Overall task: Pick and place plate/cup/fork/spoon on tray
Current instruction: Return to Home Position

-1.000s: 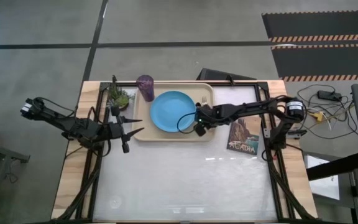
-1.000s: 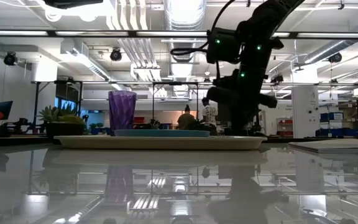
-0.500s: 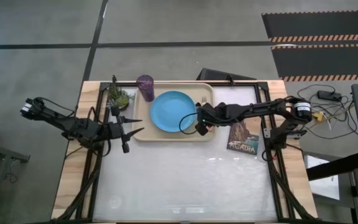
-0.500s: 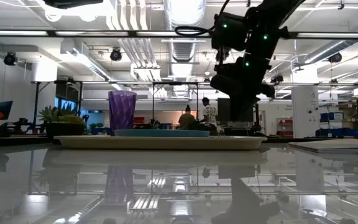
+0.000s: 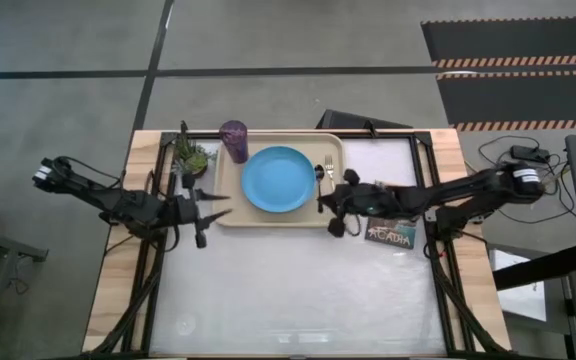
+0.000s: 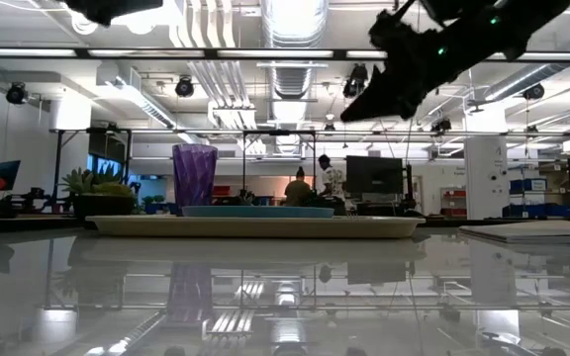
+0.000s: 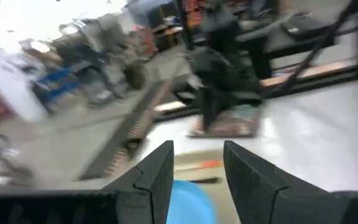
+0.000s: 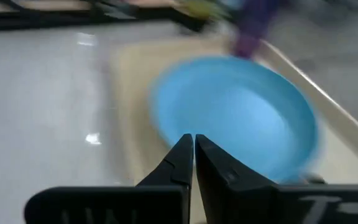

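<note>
Far left, the left arm waits over the table's left edge, its gripper (image 5: pixel 208 215) just off the tray's near-left corner, fingers (image 7: pixel 156 171) spread with a clear gap and nothing between them. Behind it, by the far-left corner, sits a small potted plant (image 5: pixel 194 157).

Next comes the tray (image 5: pixel 231 212), lying across the far middle of the table (image 5: pixel 288 290). The cup (image 5: pixel 234 141) stands upright in its far-left corner; from table height it rises purple above the rim (image 6: pixel 194 175). Beside it the plate (image 5: pixel 279 179) lies flat in the middle of the tray, close to the cup though contact cannot be told. Right of the plate, along the tray's right end, rest the spoon (image 5: pixel 318 172) and the fork (image 5: pixel 329 166), side by side; the fork's handle is hard to make out from above.

Now the right gripper (image 5: pixel 334 207), over the tray's near-right corner and raised well above the table, as the low view shows (image 6: pixel 364 107). Its fingers (image 8: pixel 178 163) are pinched together, tips nearly touching, holding nothing, with the plate (image 8: pixel 241 115) ahead of them.

Just right of the tray, partly under that arm, lies a book (image 5: pixel 393 232).
</note>
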